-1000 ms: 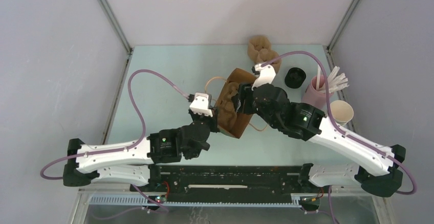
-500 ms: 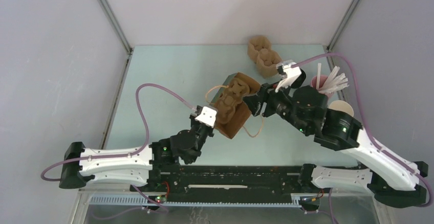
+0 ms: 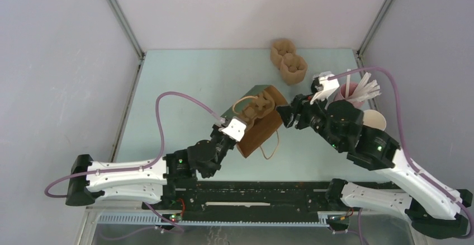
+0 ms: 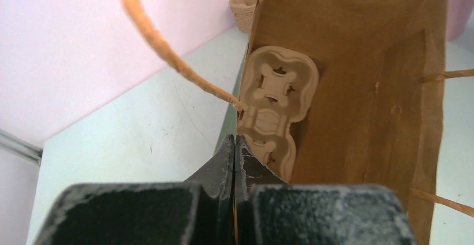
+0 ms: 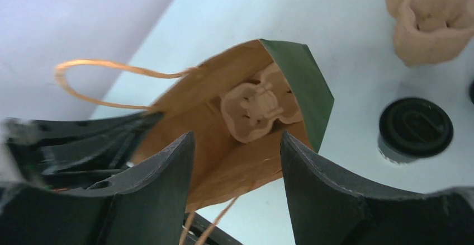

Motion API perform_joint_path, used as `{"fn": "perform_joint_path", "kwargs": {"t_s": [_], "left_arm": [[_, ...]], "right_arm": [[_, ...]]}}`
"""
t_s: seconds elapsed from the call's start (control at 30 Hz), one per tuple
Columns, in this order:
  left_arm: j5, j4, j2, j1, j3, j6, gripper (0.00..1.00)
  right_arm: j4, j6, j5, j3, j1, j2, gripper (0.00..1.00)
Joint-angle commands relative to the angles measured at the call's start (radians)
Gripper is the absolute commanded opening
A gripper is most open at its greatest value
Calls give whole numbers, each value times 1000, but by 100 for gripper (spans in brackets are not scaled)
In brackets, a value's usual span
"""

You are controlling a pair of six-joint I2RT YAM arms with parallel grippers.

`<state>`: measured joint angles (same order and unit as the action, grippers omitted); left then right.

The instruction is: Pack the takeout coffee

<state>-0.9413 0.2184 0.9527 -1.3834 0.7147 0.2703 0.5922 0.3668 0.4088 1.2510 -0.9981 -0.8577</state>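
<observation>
Paper bag (image 3: 262, 125) pinched at its rim by the left gripper (image 4: 233, 144); takeout coffee (image 5: 415, 128) stood outside it.

Pale mint surface (image 3: 184, 88), boxed in by plain grey-white walls (image 3: 240, 10) with metal posts (image 3: 120, 15) in the back corners. The left jaws were closed tight on the edge of the bag's wall. The bag was brown with one green side, tilted, its mouth gaping and twine handles loose; a pulp cup carrier (image 4: 276, 108) sat inside. The right gripper (image 5: 236, 139) hung before the mouth, jaws spread wide with nothing between them. The coffee stood upright on the surface, lid on, apart from the bag and near the spare carriers (image 3: 289, 60) at the back. The lid bore a raised mark I could not read. A pink cup of straws (image 3: 353, 93) and a lidless paper cup (image 3: 373, 121) stood by the right wall.
</observation>
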Motion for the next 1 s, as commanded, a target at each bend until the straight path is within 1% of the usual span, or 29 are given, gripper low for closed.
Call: {"fn": "perform_joint_path", "kwargs": {"t_s": [0.0, 0.13, 0.23, 0.27, 0.33, 0.5, 0.7, 0.83, 0.97], "left_arm": [[72, 25, -35, 3, -23, 111, 0], [89, 45, -67, 3, -72, 134, 0], [118, 66, -85, 4, -99, 156, 0], [122, 56, -86, 3, -96, 156, 0], [144, -11, -86, 3, -56, 130, 0], [197, -148, -104, 3, 31, 47, 0], [197, -351, -90, 15, 153, -70, 0], [243, -453, -95, 48, 209, -173, 0], [287, -557, -72, 74, 278, -251, 0]], "right_arm": [[-44, -19, -32, -127, 51, 36, 66], [-83, 5, -103, -224, 119, 85, 64], [-102, -20, -134, -275, 131, 102, 65], [-97, -30, -136, -279, 131, 104, 65], [-83, -41, -130, -273, 131, 100, 66], [5, -75, -83, -189, 131, 92, 67], [192, -88, -97, 10, 129, 20, 66], [232, -96, -118, 36, 131, 1, 68], [287, -39, -163, 73, 131, -62, 67]]}}
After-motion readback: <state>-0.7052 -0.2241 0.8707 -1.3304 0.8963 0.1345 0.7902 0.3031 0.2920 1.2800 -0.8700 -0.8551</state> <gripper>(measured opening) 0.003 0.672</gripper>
